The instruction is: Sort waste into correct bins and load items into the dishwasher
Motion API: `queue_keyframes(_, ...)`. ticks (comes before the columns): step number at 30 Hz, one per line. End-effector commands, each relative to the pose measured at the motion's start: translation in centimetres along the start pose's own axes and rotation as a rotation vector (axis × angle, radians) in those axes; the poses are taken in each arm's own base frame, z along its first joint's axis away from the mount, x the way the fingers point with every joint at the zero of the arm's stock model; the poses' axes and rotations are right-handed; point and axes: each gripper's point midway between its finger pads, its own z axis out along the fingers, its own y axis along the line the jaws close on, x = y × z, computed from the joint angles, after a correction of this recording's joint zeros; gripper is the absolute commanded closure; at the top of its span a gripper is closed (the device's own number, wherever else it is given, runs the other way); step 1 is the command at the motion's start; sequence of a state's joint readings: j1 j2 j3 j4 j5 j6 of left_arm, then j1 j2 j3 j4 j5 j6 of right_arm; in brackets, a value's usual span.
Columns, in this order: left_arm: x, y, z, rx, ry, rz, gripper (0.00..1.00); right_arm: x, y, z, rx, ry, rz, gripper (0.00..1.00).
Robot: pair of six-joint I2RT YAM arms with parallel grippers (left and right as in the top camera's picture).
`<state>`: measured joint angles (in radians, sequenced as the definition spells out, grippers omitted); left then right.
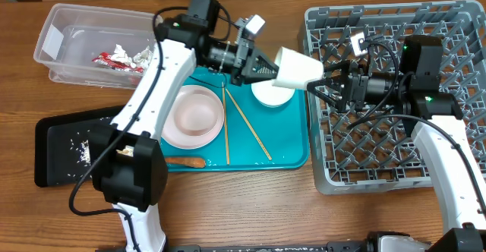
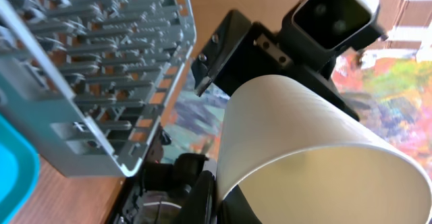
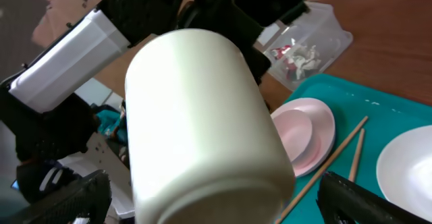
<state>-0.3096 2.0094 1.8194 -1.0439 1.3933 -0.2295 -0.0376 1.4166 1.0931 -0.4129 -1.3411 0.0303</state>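
We see the white cup (image 1: 298, 70) held on its side in the air, over the right edge of the teal tray (image 1: 291, 140) and just left of the grey dish rack (image 1: 448, 32). The left gripper (image 1: 267, 67) grips it at the mouth end, jaws closed on the rim. The right gripper (image 1: 325, 85) faces the cup's base with its jaws spread wide on either side, apparently not touching it. On the tray below lie a pink plate (image 1: 196, 115), chopsticks (image 1: 247, 123) and a white bowl (image 1: 271, 96).

Wooden table (image 1: 250, 206): tray (image 1: 292, 130), rack (image 1: 357, 157), tub (image 1: 76, 13), black bin (image 1: 61, 142).
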Motion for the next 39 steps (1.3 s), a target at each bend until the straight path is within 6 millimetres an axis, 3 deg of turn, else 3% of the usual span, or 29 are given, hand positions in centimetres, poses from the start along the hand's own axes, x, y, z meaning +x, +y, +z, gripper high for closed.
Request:
queue_keyframes(1,0.7,-2.0,0.8,0.044,0.029,0.059,0.96,-0.7,1.6,-0.1,-0.068,-0.002,-0.051,0.0)
queue_keyframes(6,0.8,-1.7,1.6,0.017,0.039,0.068,0.96,-0.7,2.0,-0.2,-0.094,0.001,-0.056,0.02)
queue_keyframes(16,0.1,-1.9,1.6,0.021,0.027,0.086,0.96,-0.6,2.4,-0.2,-0.119,0.005,-0.047,0.26)
queue_keyframes(26,0.0,-1.5,1.6,-0.001,0.021,0.085,0.95,-0.6,2.4,-0.2,-0.118,0.005,-0.045,0.37)
queue_keyframes(27,0.0,-1.3,1.6,-0.012,0.018,0.081,0.93,-0.6,2.4,-0.2,-0.118,0.005,-0.045,0.37)
queue_keyframes(30,-0.2,-0.1,1.6,-0.082,0.001,0.062,0.74,-0.6,2.3,-0.2,-0.111,0.004,-0.044,0.41)
queue_keyframes(34,-0.4,3.6,0.3,-0.289,-0.042,0.019,0.66,-0.5,-0.5,-0.2,0.049,-0.008,0.042,0.41)
queue_keyframes(39,0.1,8.2,-4.3,-0.549,-0.102,-0.096,0.65,0.9,-6.1,-1.6,0.399,-0.004,0.153,0.45)
